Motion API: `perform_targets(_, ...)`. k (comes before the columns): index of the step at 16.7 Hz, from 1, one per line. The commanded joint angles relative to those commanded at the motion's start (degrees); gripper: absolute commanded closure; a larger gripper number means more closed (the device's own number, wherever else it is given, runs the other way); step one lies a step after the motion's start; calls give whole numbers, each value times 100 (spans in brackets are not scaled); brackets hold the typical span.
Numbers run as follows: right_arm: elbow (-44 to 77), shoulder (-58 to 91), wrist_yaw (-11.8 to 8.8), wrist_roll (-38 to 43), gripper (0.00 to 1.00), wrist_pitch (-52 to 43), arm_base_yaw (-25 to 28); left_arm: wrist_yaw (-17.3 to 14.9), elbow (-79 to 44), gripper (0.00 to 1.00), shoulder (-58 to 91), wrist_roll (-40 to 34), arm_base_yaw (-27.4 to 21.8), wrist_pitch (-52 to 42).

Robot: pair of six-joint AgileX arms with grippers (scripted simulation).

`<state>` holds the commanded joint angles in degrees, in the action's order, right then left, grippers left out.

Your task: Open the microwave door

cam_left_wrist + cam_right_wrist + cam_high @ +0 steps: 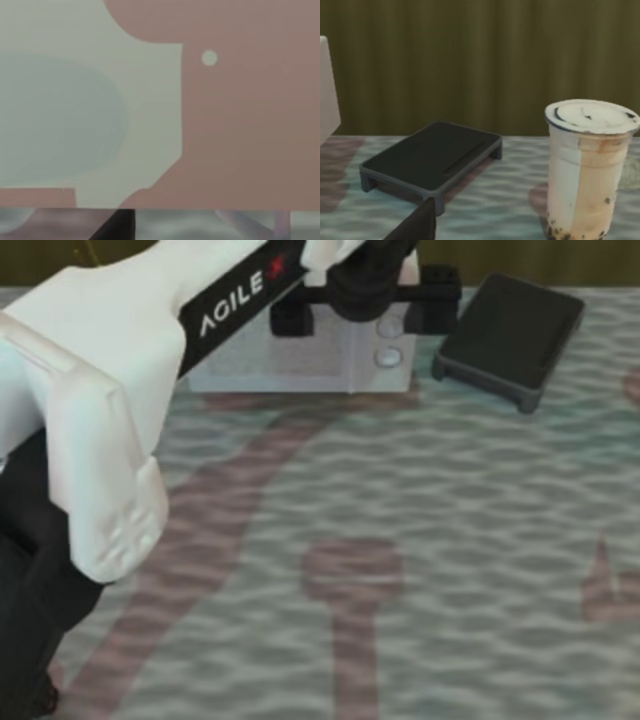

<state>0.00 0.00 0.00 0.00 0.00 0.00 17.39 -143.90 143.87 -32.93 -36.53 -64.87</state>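
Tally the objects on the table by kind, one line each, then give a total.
Microwave: 1
Flat black box: 1
Lidded drink cup: 1
Total: 3

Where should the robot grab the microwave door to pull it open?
Probably the microwave door's right edge, beside the knobs, coming in from the front. The door sits flat and shut and no handle shows. With the knob panel on that side, that edge most likely swings free.
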Motion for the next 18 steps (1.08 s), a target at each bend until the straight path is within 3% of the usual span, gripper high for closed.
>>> perform_targets(9, 0, 0, 0, 0, 0, 0, 0, 0, 0, 98, 0, 0, 0, 0)
perform_targets(18, 0, 0, 0, 0, 0, 0, 0, -42, 233, 100, -164, -11, -143, -10)
